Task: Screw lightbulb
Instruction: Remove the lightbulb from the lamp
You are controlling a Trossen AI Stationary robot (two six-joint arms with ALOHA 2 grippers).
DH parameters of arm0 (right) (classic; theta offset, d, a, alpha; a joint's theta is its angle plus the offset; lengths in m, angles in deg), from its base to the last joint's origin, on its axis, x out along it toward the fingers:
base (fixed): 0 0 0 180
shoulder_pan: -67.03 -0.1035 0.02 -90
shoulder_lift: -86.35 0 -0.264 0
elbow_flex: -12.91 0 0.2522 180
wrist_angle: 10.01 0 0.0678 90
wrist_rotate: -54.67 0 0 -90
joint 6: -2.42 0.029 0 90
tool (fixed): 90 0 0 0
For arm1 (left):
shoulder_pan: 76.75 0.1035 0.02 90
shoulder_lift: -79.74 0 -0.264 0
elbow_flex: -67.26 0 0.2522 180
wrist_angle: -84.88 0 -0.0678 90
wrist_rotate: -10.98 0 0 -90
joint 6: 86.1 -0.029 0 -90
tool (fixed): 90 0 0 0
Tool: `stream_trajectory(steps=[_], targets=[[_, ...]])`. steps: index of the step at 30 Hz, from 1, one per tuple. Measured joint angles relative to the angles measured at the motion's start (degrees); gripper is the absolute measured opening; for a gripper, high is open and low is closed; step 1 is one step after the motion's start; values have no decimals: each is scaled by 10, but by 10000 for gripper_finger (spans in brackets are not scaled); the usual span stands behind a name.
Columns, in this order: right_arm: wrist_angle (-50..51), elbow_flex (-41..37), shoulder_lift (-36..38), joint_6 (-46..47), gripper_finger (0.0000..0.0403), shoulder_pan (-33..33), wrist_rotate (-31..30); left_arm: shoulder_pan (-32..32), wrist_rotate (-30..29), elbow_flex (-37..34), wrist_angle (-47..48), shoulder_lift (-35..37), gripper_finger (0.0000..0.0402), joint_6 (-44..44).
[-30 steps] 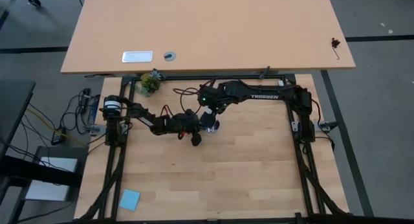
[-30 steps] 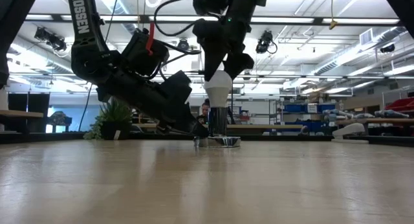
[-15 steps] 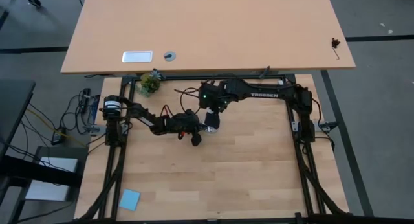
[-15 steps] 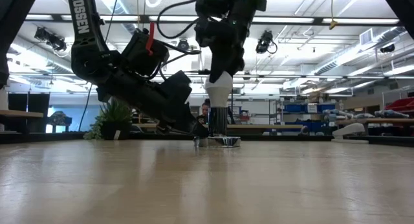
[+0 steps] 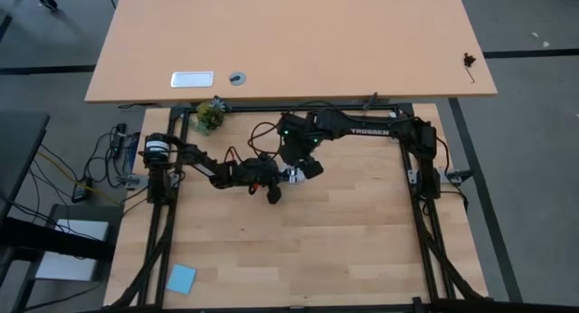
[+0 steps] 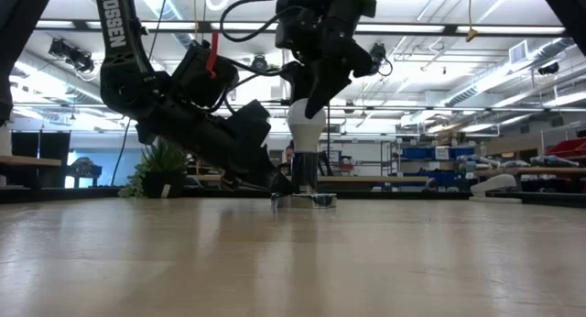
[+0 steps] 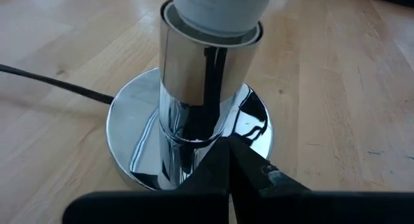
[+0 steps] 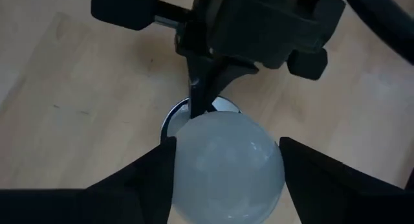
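Right hand (image 6: 309,104) on the TROSSEN-marked arm grips the lightbulb (image 6: 306,127) seated upright in the chrome socket (image 7: 194,127) mid-table (image 5: 362,232), left hand (image 7: 231,160) clenched against the socket base.

Matt frosted white lightbulb (image 8: 228,160), mirror-glossy chrome metal socket (image 7: 194,107), light wood-grain table (image 7: 336,88), matt blk gripper (image 8: 226,179).

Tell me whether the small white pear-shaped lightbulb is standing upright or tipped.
Upright: the small white pear-shaped lightbulb stands straight in the shiny chrome socket, right tool above it.
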Motion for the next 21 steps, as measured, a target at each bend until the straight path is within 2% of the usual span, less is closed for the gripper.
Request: stream_trajectory(steps=[4, 12, 19, 21], targets=[[1, 0, 2, 96, 270, -12, -21, 0, 2, 0, 0, 0, 3, 0], [14, 5, 2, 254, 323, -45, -90, 0, 7, 1, -1, 0, 3, -1], [15, 43, 2, 341, 342, -54, -94, 0, 7, 1, -1, 0, 3, 0], [28, 56, 2, 391, 344, -54, -94, 0, 7, 1, -1, 0, 3, 0]])
